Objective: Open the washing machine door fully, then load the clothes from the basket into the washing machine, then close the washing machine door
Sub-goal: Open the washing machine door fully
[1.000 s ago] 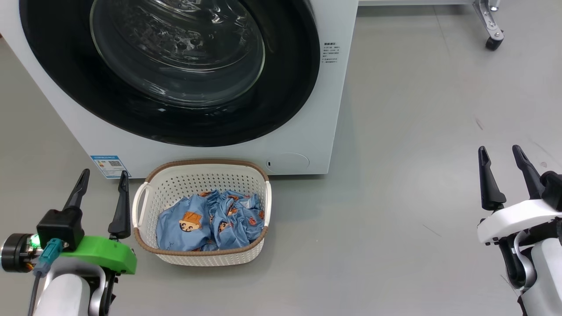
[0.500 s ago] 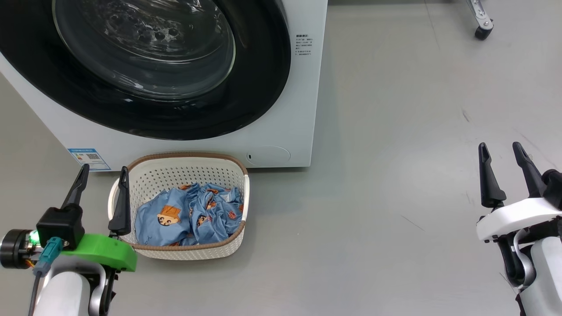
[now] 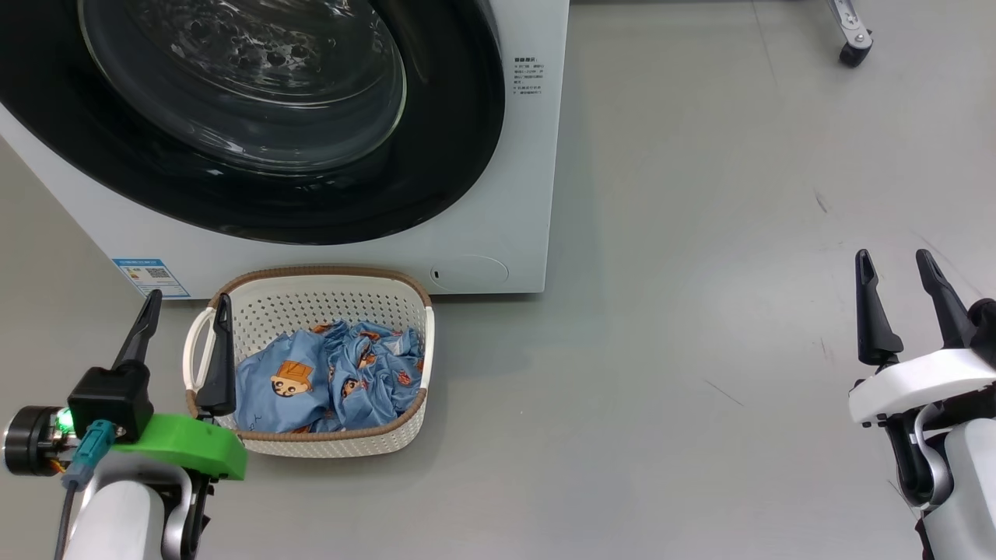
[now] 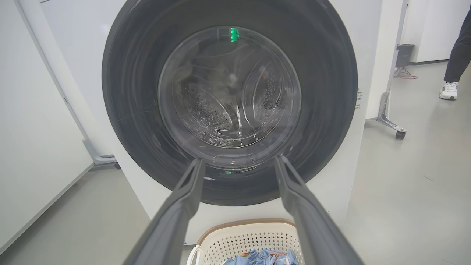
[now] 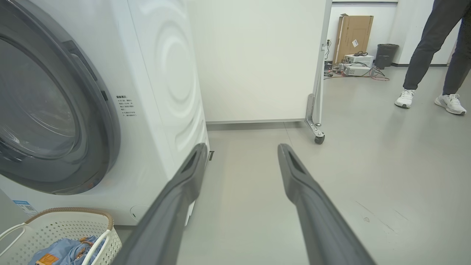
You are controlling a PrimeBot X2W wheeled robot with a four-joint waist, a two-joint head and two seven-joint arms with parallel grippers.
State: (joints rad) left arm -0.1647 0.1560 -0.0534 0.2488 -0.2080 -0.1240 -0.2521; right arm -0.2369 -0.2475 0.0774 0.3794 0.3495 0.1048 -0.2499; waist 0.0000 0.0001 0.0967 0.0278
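The white washing machine [image 3: 498,194] stands ahead with its round black door [image 3: 436,155] shut flat against the front; through the glass bowl [image 4: 230,88] I see the steel drum. The cream basket [image 3: 311,289] sits on the floor just before the machine, holding the light blue clothes [image 3: 327,381] printed with orange faces. My left gripper [image 3: 187,307] is open and empty well above the basket, pointing at the door, its right finger over the rim. My right gripper [image 3: 895,260] is open and empty far to the right, over bare floor. The basket [image 5: 66,224] and door [image 5: 55,110] also appear in the right wrist view.
A white partition on a castered foot [image 5: 318,138] stands right of the machine. A person's legs and white shoes [image 5: 427,101] are farther back right, near a cardboard box [image 5: 353,33] and cables. A white panel [image 4: 36,110] flanks the machine's left side.
The head camera has swung right, so machine and basket sit further left in view. Both grippers remain open and have moved too; the basket and clothes lie unchanged.
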